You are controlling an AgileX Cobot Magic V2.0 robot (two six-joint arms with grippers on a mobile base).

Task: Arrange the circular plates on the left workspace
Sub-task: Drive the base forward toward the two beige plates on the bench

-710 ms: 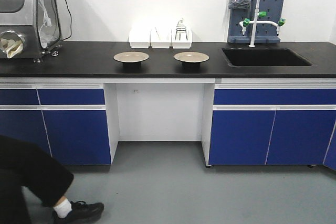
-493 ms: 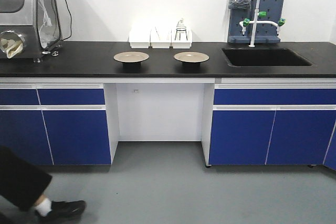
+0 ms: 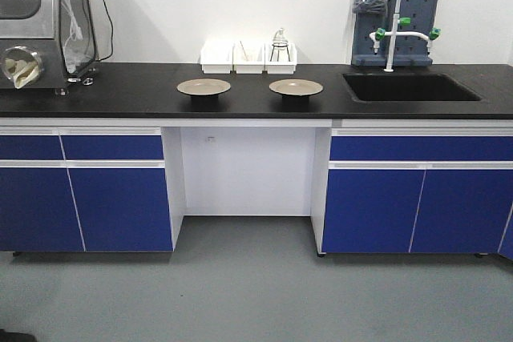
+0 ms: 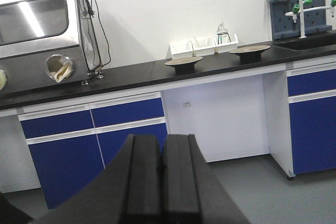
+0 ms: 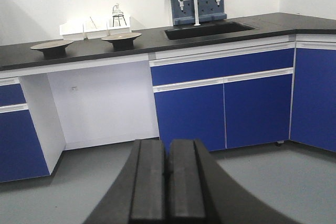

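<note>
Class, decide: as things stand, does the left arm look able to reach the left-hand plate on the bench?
Probably not yet. The left gripper, shut, sits well back from the bench across open floor; nothing blocks the left-hand plate itself.

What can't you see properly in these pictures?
- White bins, front view: contents too small to tell.
- Steel box, front view: cut off by the left edge.
- Sink, front view: bottom hidden by its near rim.
- Left plate and right plate, all views: undersides hidden by their rims.

Steel chamber (image 3: 36, 46) cropped at left edge — bins' (image 3: 248, 59) contents indistinct.
</note>
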